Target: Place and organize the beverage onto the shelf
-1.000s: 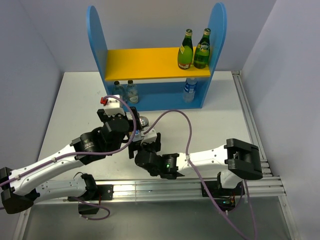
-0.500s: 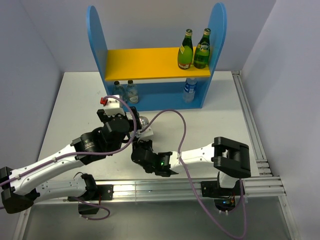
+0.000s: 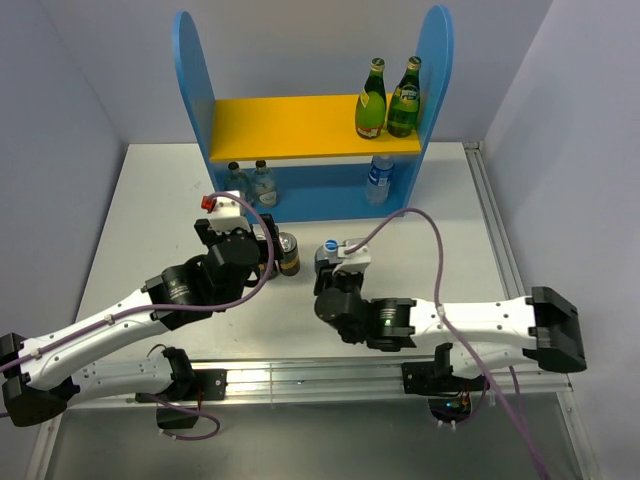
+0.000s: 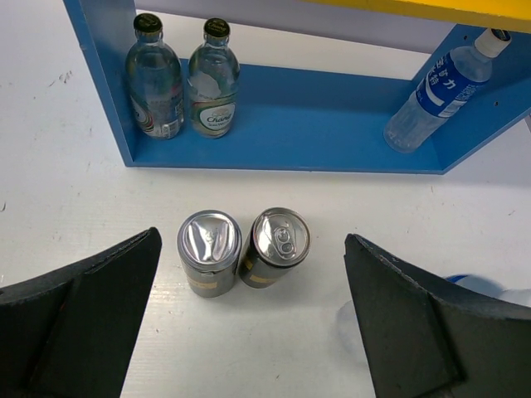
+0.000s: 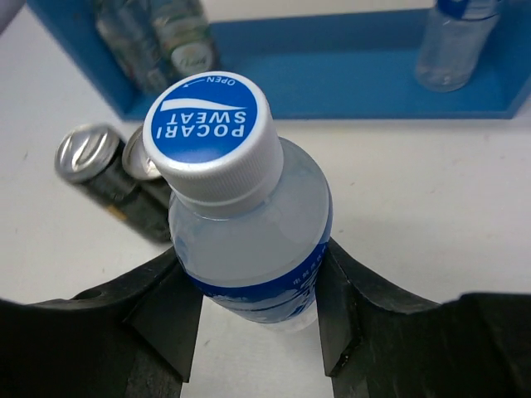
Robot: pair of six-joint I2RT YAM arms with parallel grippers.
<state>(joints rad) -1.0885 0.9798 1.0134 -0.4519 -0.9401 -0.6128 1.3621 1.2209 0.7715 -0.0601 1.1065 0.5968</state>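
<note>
My right gripper (image 5: 253, 303) is shut on a clear water bottle (image 5: 249, 215) with a blue label and a white-and-blue cap; in the top view the bottle (image 3: 331, 245) stands upright right of the cans. Two dark cans (image 4: 209, 251) (image 4: 276, 246) with gold bands stand side by side on the table in front of the shelf (image 3: 300, 128). My left gripper (image 4: 253, 242) hangs open over them, a finger far out on each side. Two green bottles (image 3: 371, 100) (image 3: 404, 98) stand at the right of the yellow upper board.
On the blue lower tier stand two clear glass bottles (image 4: 154, 76) (image 4: 213, 80) at the left and another blue-labelled water bottle (image 4: 436, 91) at the right. Grey walls close in on both sides. A metal rail (image 3: 500, 250) runs along the table's right edge.
The right arm has swung to the right, away from the cans and the left gripper, and its jaws have closed on the water bottle. The left arm has not moved.
</note>
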